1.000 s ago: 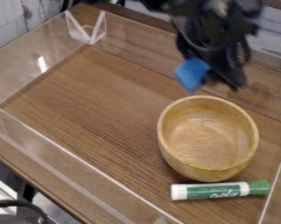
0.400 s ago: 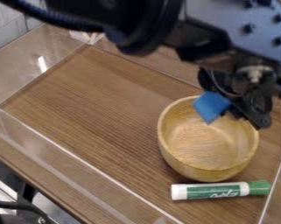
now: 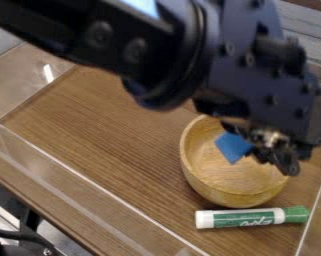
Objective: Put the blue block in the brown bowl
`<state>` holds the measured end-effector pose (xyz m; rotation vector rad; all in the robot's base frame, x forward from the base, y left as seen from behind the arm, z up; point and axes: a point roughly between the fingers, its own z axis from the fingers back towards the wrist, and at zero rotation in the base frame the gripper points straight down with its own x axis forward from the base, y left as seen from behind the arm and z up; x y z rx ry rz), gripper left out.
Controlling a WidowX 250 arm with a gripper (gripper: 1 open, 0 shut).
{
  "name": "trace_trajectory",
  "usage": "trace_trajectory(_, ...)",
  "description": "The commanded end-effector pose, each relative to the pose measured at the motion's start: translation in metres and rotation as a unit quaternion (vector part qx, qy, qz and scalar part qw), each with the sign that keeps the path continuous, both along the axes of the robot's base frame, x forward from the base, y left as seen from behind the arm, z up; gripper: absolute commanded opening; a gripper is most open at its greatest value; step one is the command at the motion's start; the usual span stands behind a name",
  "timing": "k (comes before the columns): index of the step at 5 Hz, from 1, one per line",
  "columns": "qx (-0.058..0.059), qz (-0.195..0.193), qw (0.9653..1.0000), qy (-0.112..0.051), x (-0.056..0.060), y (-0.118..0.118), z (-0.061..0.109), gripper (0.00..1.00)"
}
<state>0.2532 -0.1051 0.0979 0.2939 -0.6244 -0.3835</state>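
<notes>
The blue block point(image 3: 232, 148) hangs tilted just above the inside of the brown bowl point(image 3: 216, 185), near the middle of its opening. My gripper point(image 3: 256, 145) is shut on the blue block, its dark fingers reaching down over the bowl's rim. The bulky black and blue arm point(image 3: 190, 50) fills the upper half of the view and hides the bowl's far rim. The bowl is a round light-wood one with a thick rim, standing on the wooden table point(image 3: 96, 130).
A green-and-white marker point(image 3: 251, 216) lies on the table just in front of the bowl. Clear plastic walls point(image 3: 43, 165) fence the tabletop on the left and near sides.
The arm has swung forward and down, carrying the blue block from behind the bowl to over its inside. The arm now blocks much more of the view.
</notes>
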Motion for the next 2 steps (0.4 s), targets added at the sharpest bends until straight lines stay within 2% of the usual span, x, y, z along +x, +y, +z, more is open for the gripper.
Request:
trace_trajectory(1, -0.010, 0.005, 0.9999, -0.012, 0.0041, -0.0043, -0.0001, 0.00)
trace_trajectory(2, -0.012, 0.007, 0.9999, -0.008, 0.0109, -0.0038, -0.0022, 1.00)
